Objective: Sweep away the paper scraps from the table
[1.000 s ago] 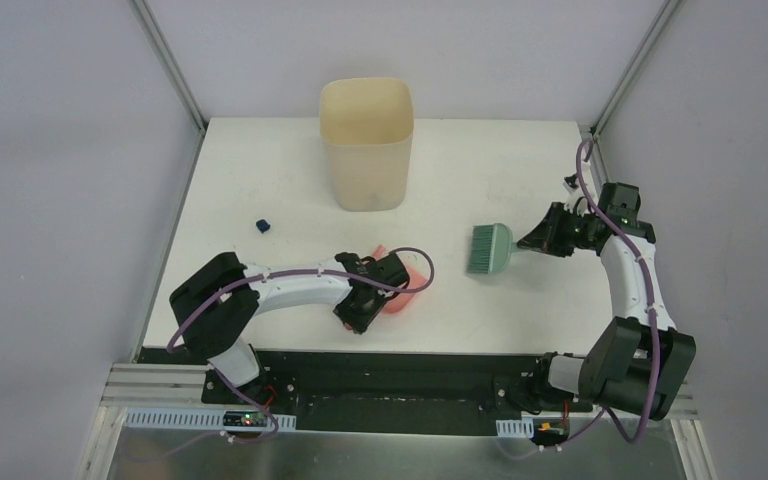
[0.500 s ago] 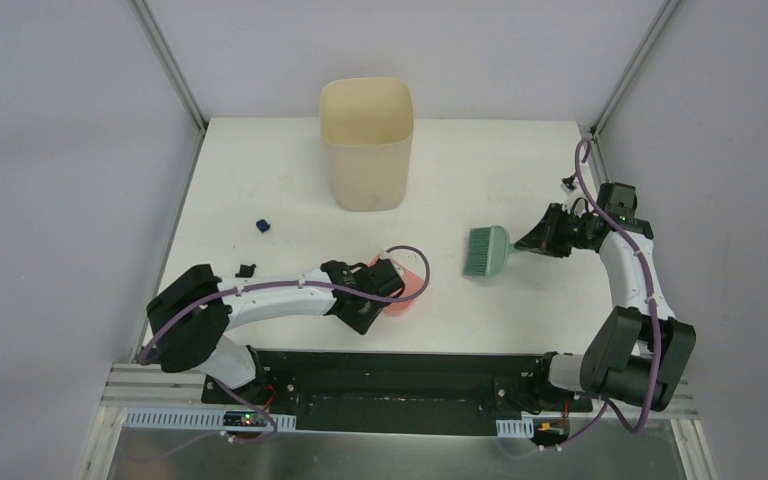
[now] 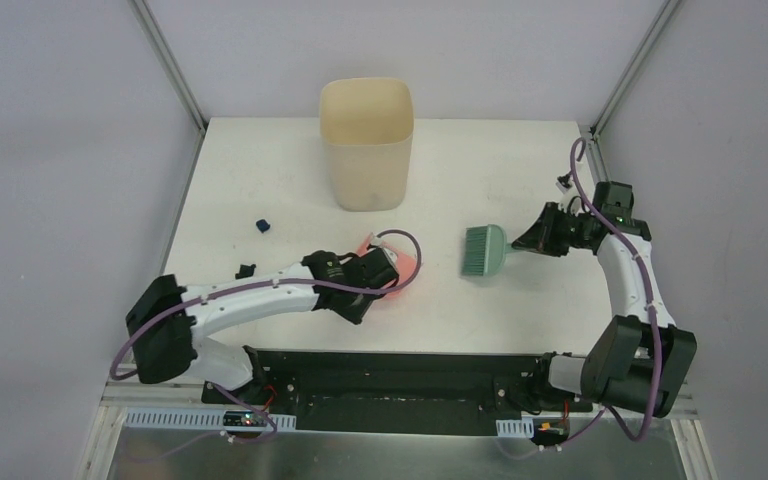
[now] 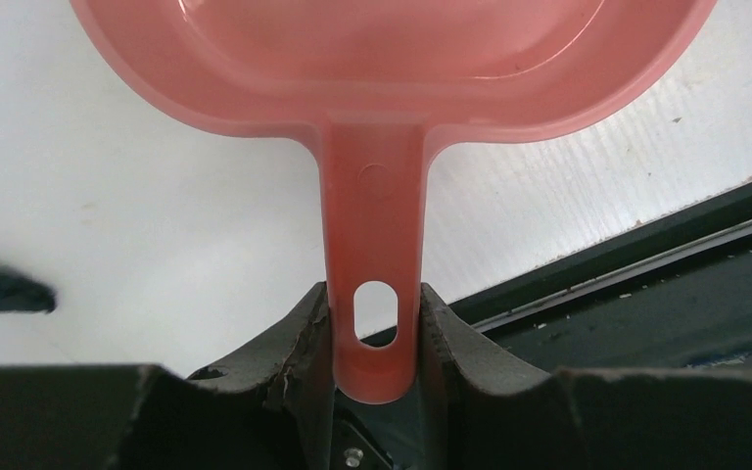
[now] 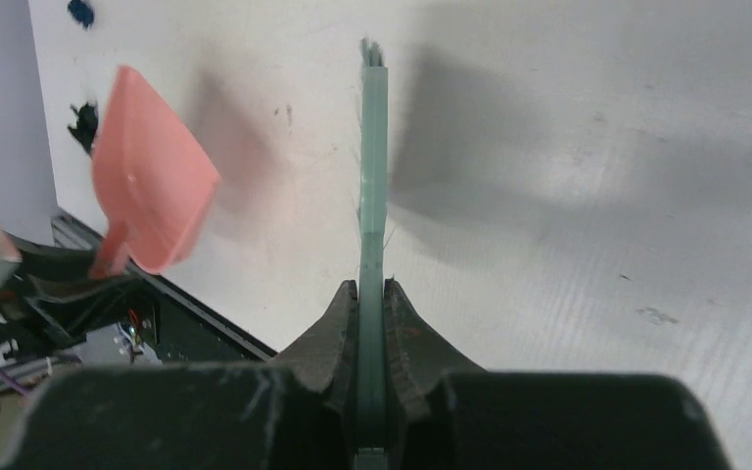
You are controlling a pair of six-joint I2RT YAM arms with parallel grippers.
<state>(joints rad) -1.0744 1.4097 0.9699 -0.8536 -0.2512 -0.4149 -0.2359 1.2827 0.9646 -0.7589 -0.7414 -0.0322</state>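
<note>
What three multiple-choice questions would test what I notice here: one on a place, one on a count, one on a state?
1. Where does the beige bin stand?
A. toward the rear of the table
B. at its front edge
C. on the floor

2. How many paper scraps show in the top view?
A. none
B. two
C. six

3. What is the left gripper doing?
A. hanging open
B. shut on a paper scrap
C. shut on the pink dustpan by its handle

Answers: A, the bin sits near the back edge. B, one dark blue and one black. C, the left wrist view shows both fingers pressed on the handle.
</note>
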